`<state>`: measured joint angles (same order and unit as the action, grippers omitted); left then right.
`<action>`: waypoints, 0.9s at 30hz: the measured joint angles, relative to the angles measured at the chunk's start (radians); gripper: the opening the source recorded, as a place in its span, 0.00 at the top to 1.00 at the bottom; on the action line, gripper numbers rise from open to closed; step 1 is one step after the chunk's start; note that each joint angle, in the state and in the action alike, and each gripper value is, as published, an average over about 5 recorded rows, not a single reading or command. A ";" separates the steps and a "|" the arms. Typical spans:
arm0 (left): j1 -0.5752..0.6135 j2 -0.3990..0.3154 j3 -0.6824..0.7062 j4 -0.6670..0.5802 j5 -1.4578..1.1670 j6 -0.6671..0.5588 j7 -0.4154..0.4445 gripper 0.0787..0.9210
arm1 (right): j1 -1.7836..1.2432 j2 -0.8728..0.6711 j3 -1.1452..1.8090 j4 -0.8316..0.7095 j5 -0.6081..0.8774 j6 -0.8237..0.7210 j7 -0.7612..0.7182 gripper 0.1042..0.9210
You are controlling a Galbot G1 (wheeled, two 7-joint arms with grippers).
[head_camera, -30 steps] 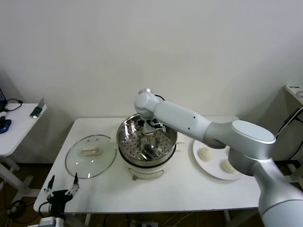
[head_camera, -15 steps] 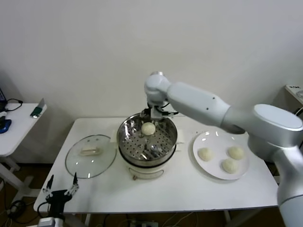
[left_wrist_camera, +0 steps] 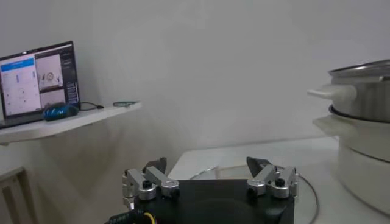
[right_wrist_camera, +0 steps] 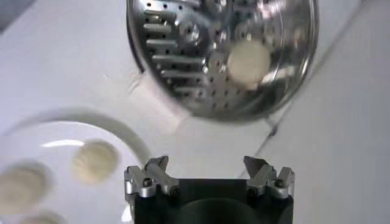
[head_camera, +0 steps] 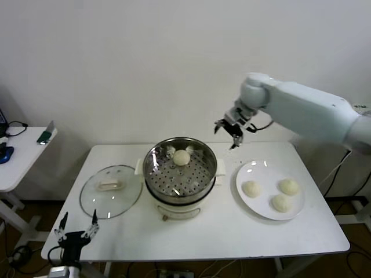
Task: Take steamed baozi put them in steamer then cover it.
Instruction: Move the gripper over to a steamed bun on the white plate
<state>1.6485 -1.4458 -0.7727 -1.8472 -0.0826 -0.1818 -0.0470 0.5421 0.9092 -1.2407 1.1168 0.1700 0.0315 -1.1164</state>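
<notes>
**One bun in, three to go — R gripper up between steamer & plate**

One bun sits in the steamer, on the perforated floor toward the far side, near the back wall. Three buns lie on the white plate, to the right of the steamer: one on the plate's left part, two on its right part, apart from each other. Lid lies flat on the table left of the steamer, handle up, rim close to the pot base.

R gripper hangs in the air behind the gap between steamer & plate, jaws wide apart, nothing in them. R wrist view looks down on the steamer w/ its bun and on the plate edge w/ buns. L gripper is parked low off the table's front-left corner, jaws spread, empty.

Step in hand, as I judge it: go to the plate for bun no. 2. To do it well:
- come straight down over one bun, jaws straddling it, not clipping a neighbour
- squeeze lightly; dough prob. dents
- lift clear of the steamer rim before crossing
- set it on bare floor beside the first bun, not on top
- leave the lid till all four are in
</notes>
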 measured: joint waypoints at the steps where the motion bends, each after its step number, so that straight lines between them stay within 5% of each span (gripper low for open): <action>1: 0.002 -0.002 0.000 -0.003 0.002 0.000 0.000 0.12 | -0.019 -0.019 0.009 -0.002 0.006 -0.016 0.001 0.12; 12: 0.017 -0.012 -0.008 -0.015 0.015 0.001 -0.001 0.12 | -0.281 -0.111 0.162 -0.057 -0.019 -0.109 0.015 0.12; 27: 0.019 -0.015 -0.021 0.000 0.015 -0.002 -0.002 0.12 | -0.456 -0.044 0.303 -0.206 -0.116 -0.107 0.025 0.12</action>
<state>1.6677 -1.4612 -0.7941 -1.8476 -0.0671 -0.1838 -0.0486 0.0856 0.8651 -0.9380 0.9113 0.0536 -0.0753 -1.0918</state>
